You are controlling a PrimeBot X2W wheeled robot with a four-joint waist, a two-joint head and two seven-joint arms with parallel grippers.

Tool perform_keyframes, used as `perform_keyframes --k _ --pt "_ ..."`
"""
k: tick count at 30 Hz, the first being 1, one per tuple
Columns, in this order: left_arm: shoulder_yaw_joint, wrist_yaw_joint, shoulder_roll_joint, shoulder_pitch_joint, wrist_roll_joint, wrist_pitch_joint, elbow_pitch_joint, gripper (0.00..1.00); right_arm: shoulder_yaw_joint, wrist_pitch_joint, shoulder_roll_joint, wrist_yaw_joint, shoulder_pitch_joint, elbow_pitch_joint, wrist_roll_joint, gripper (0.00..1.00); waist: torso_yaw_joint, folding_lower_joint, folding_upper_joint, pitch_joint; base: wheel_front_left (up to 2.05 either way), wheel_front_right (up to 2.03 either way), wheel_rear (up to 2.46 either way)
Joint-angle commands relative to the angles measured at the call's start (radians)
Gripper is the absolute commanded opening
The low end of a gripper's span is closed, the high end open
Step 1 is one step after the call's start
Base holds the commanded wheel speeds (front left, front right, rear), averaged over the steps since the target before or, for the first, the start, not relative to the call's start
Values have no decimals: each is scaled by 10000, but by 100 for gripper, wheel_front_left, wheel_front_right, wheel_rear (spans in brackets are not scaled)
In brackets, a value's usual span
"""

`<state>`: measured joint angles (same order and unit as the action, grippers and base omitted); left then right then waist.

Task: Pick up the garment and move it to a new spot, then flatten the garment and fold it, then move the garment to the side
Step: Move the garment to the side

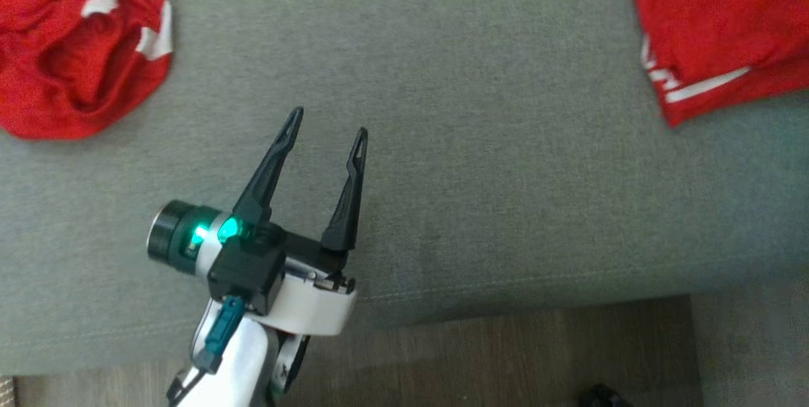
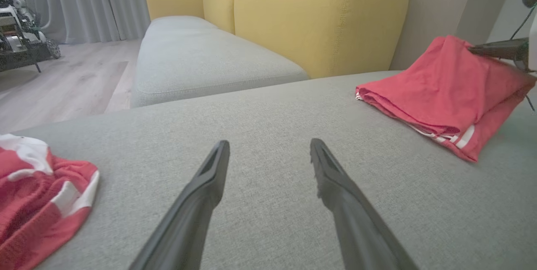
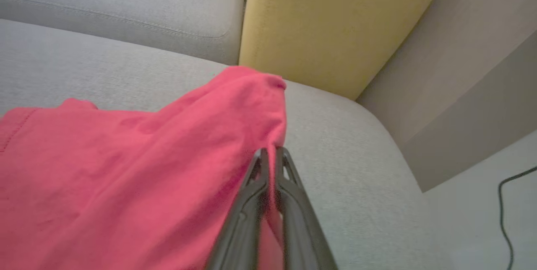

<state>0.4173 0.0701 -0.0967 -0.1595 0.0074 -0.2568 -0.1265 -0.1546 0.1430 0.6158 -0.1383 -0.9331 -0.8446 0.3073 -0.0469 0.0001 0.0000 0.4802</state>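
Observation:
A folded red garment (image 1: 708, 21) with white stripes lies at the far right of the grey sofa cushion (image 1: 442, 110). My right gripper (image 3: 272, 150) is shut on a raised edge of this garment (image 3: 126, 169), with red cloth pinched between the fingers. In the left wrist view the same garment (image 2: 444, 89) is lifted at its far corner by the dark right gripper (image 2: 497, 48). My left gripper (image 1: 328, 124) hovers open over bare cushion near the front edge, its fingers (image 2: 209, 186) wide apart and holding nothing.
A second red and white garment (image 1: 76, 47) lies crumpled at the far left of the cushion, also low on the left in the left wrist view (image 2: 37, 194). A yellow backrest (image 2: 319, 18) rises behind. Wooden floor (image 1: 505, 350) runs along the cushion's front edge. A black cable (image 3: 503, 203) hangs in front of a pale wall.

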Motion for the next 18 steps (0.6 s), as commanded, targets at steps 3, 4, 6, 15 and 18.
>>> perform_keyframes --k 3,4,6,15,18 --pt "-172 -8 -172 -330 91 -49 -431 100 209 -117 556 76 -286 612 -206 0 -399 -1 0 465 0 0 0" --pt "-134 14 -229 -405 106 -49 -468 100 413 -212 682 76 -390 852 -392 0 -502 -1 0 614 0 0 0" --pt "-97 42 -274 -480 113 -49 -508 100 630 -322 810 76 -480 1057 -605 0 -581 -1 0 740 0 0 0" --pt "96 189 -448 -779 137 -49 -487 100 1115 -992 1003 76 -428 2006 -1537 0 -680 -1 0 995 0 0 0" --pt "175 256 -469 -851 118 -49 -450 100 1550 -1207 956 76 -253 2395 -2116 0 -639 -1 0 996 0 0 0"
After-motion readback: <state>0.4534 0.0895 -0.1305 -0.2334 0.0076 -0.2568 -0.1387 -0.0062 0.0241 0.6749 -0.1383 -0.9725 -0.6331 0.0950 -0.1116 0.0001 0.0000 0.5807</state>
